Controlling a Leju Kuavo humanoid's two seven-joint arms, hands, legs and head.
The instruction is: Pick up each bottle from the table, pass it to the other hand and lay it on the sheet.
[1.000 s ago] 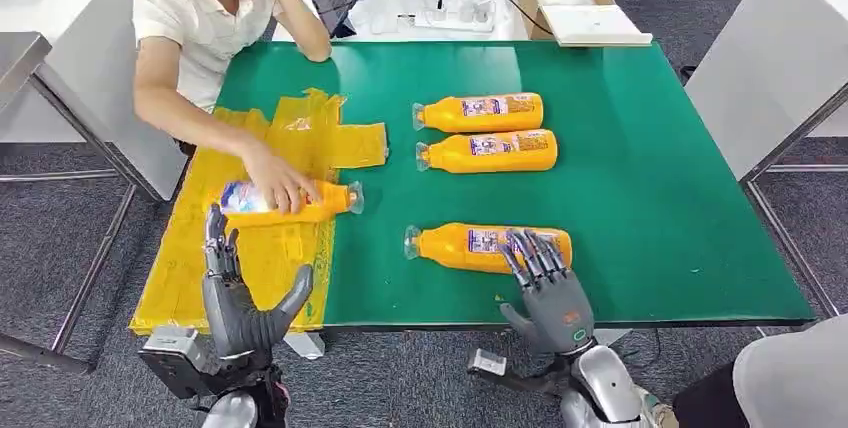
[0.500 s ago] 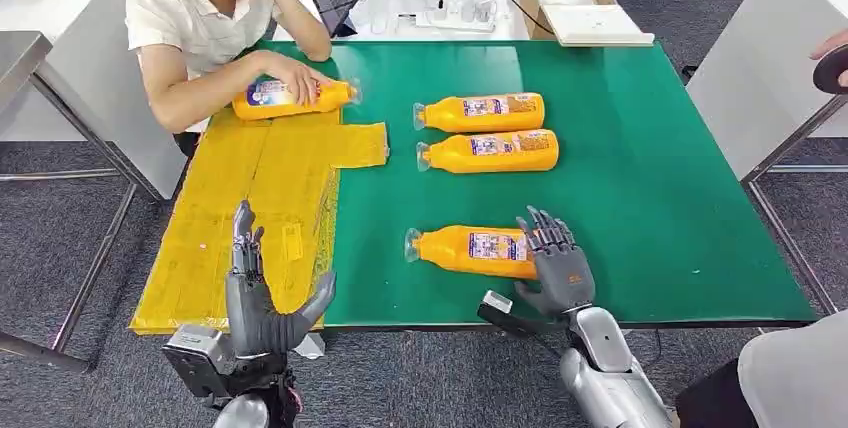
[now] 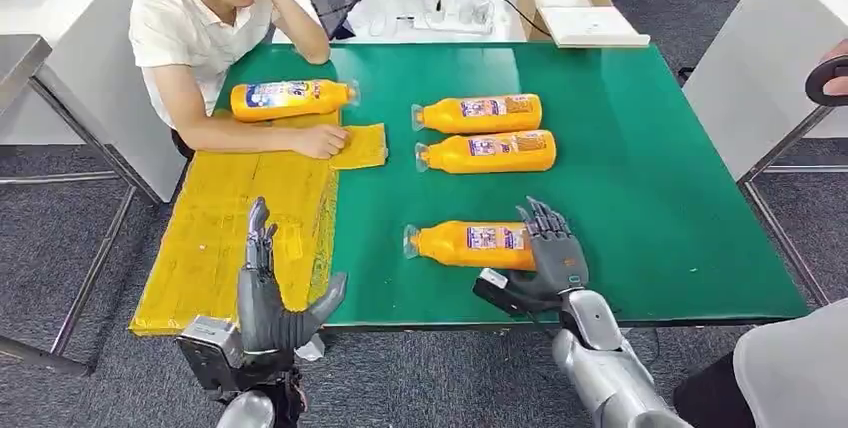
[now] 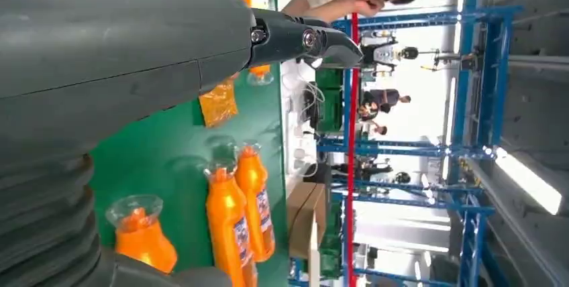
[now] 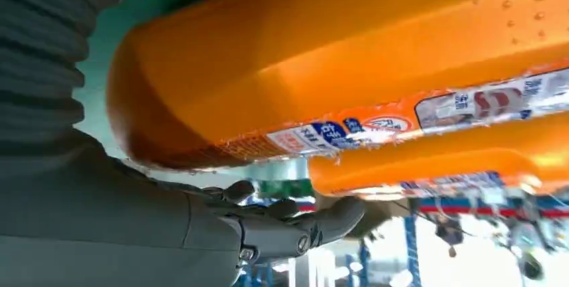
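Nearest bottle [image 3: 470,245] lay crosswise near table [image 3: 640,198] front edge, cap leftward; right hand [image 3: 553,258] open at its base end. Left hand [image 3: 268,300] spread, holding nothing.

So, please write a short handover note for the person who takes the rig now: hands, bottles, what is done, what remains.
Right hand: open beside the base end of the nearest orange bottle, which lies on the green table; not lifted.
Left hand: open, raised near the yellow sheet, holding nothing.
Two more orange bottles lie on the table. A fourth bottle lies at the sheet's far edge, beside the person's hand.
Left: lift, pass to the left hand, lay on the sheet; then the other two.
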